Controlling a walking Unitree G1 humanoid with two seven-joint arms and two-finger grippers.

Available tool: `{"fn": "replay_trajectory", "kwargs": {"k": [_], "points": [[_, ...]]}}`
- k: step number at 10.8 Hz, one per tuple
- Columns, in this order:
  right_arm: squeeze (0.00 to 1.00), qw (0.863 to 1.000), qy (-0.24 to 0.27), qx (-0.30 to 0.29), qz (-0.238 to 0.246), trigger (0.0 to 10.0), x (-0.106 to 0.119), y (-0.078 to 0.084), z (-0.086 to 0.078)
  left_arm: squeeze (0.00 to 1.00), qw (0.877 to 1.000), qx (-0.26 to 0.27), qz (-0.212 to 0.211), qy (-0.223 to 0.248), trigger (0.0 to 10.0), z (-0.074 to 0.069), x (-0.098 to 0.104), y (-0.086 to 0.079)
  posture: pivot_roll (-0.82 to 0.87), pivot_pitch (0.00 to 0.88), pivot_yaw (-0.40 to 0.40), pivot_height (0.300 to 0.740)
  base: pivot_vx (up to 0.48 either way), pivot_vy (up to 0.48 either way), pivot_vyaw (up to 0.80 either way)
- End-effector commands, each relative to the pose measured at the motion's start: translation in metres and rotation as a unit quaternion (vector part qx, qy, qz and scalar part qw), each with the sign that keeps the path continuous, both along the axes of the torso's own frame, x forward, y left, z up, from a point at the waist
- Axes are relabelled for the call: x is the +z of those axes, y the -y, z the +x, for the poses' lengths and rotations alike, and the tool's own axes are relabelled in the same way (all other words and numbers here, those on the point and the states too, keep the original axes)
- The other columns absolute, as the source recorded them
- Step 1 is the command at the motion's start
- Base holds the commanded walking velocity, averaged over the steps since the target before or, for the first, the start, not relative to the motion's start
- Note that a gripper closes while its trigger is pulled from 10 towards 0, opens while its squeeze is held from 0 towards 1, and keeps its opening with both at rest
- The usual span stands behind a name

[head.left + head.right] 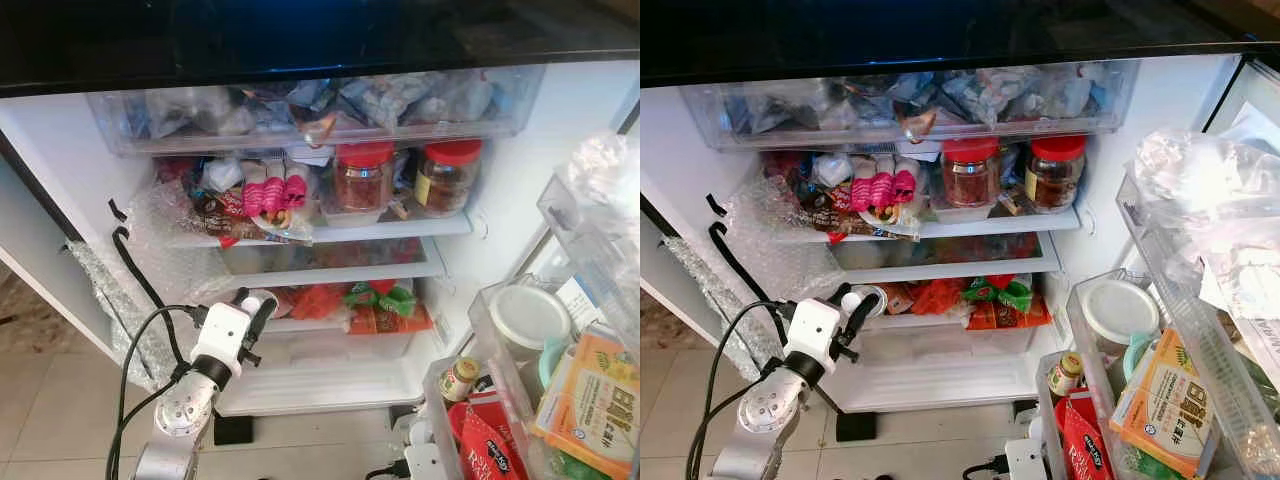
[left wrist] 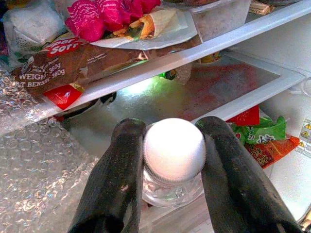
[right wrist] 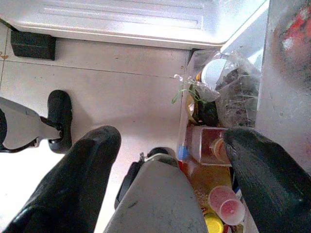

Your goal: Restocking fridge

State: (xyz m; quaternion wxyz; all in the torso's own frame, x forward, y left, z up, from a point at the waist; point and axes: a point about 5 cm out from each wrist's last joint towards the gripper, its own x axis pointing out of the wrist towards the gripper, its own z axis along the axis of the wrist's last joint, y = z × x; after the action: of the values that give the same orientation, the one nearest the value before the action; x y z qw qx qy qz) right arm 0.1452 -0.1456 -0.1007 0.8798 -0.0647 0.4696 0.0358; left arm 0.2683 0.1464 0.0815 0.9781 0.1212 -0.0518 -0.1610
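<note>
My left gripper [image 1: 254,306] is shut on a small clear jar with a white cap [image 2: 174,148], one black finger [image 2: 114,174] on each side of the cap. It holds the jar at the left front of the fridge's lower shelf [image 1: 300,325], two levels below the glass shelf [image 2: 204,48] that carries a bread bag and pink foam netting. Red and green snack packets [image 1: 380,305] lie further right on that lower shelf. In the right wrist view my right gripper [image 3: 172,138] hangs open, pointing down at the tiled floor beside the open door's bins.
Two red-lidded jars [image 1: 362,178] stand on the upper shelf under a full clear drawer [image 1: 300,110]. Bubble wrap [image 1: 150,260] lines the left wall. The open door's bins [image 1: 520,400] at the right hold tubs, bottles and packets. Part of my white right arm shows over the floor.
</note>
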Motion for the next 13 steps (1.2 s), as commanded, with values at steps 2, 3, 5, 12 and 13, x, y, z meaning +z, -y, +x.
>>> {"fn": "replay_trajectory", "kwargs": {"k": [2, 3, 5, 12, 13], "points": [[0.00, 1.000, -0.008, 0.000, -0.002, 10.0, -0.0019, -0.0023, -0.0049, 0.00, 1.000, -0.005, -0.001, 0.009, 10.0, 0.0023, 0.0056, 0.0023, -0.13, 0.087, 0.042, 0.740, 0.000, 0.000, 0.00], [0.00, 1.000, -0.008, 0.001, -0.002, 10.0, -0.0020, -0.0021, -0.0053, 0.00, 1.000, -0.005, -0.001, 0.009, 10.0, 0.0034, 0.0060, 0.0031, -0.13, 0.088, 0.042, 0.740, 0.000, 0.000, 0.00], [0.00, 1.000, -0.008, 0.003, -0.005, 10.0, -0.0022, -0.0011, -0.0059, 0.00, 1.000, -0.004, -0.002, 0.010, 10.0, 0.0039, 0.0061, 0.0040, -0.13, 0.088, 0.035, 0.740, 0.000, 0.000, 0.00], [0.00, 1.000, -0.009, 0.008, -0.007, 10.0, -0.0024, -0.0018, -0.0066, 0.00, 1.000, 0.000, -0.006, 0.011, 10.0, 0.0051, 0.0047, 0.0052, -0.13, 0.069, 0.036, 0.740, 0.000, 0.000, 0.00], [0.00, 1.000, -0.008, 0.009, -0.006, 10.0, -0.0024, -0.0021, -0.0066, 0.00, 1.000, 0.000, -0.006, 0.011, 10.0, 0.0052, 0.0049, 0.0052, -0.13, 0.065, 0.037, 0.740, 0.000, 0.000, 0.00]]}}
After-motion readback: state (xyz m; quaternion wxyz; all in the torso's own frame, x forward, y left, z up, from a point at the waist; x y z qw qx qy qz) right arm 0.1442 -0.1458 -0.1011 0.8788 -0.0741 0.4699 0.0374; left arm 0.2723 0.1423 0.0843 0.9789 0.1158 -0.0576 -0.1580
